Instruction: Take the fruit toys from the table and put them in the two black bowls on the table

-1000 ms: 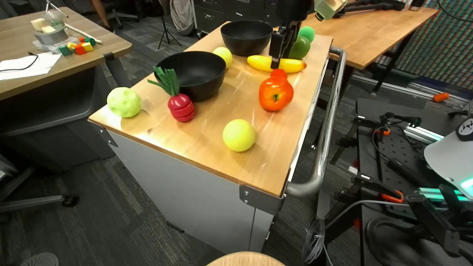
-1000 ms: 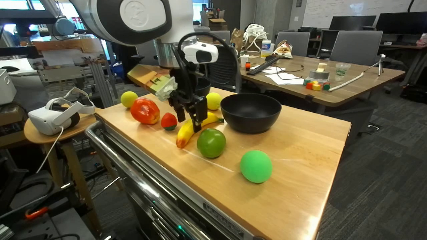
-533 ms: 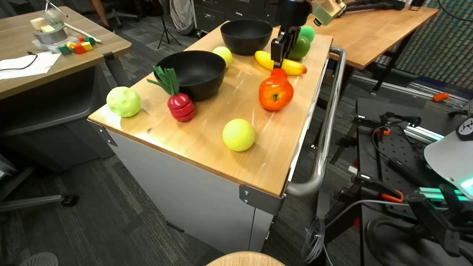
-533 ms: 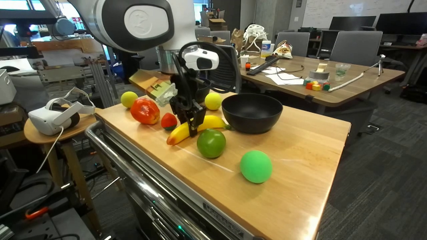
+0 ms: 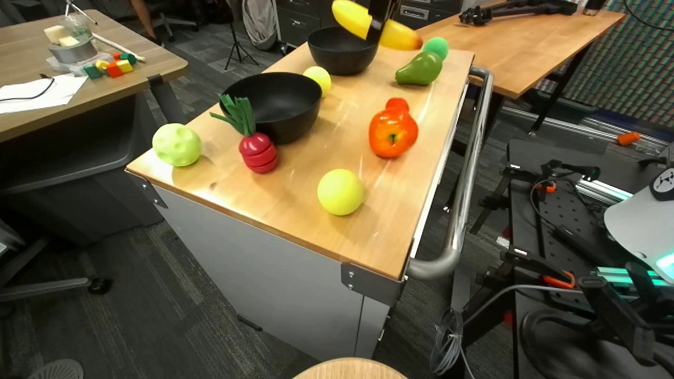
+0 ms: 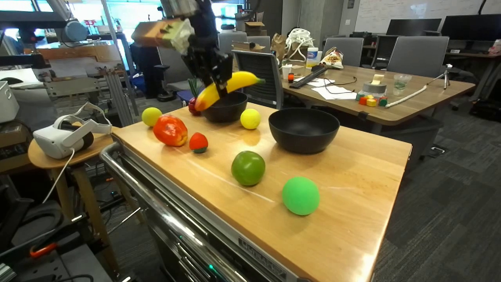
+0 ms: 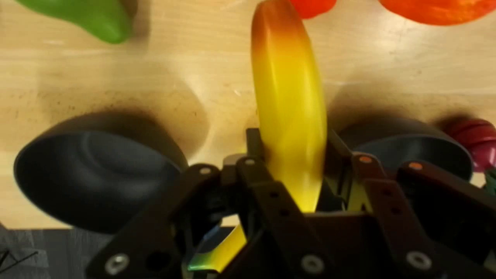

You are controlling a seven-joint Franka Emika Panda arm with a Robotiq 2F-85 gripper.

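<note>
- Thing in work: curved yellow toy banana point(image 7: 290, 97), smooth, orange-brown at one tip. Held aloft over the pale wooden tabletop point(image 6: 344, 227), in neither bowl.
- Black two-finger gripper point(image 7: 292, 149): clamped around the banana's mid-length, squeezing from both flanks.
- Targets, in an exterior view: near round black bowl point(image 6: 303, 141) at right, far round black bowl point(image 6: 229, 113) to its left. In the wrist view the banana shows between them; which is meant, cannot tell.
- Step, as judged: carry to a bowl. Best done by staying above the rim, centring mid-length over the mouth, lowering, then letting go gently. Both ends should clear the wall; the overhanging tip could catch and push the bowl.
- Outward, outside the bowls: green toy avocado point(image 5: 421, 68), glossy red-orange toy pepper point(image 5: 393, 134), pale green ball point(image 6: 300, 196). Leafy red toy radish point(image 5: 258, 152) just beside the far bowl; avoid brushing it.
</note>
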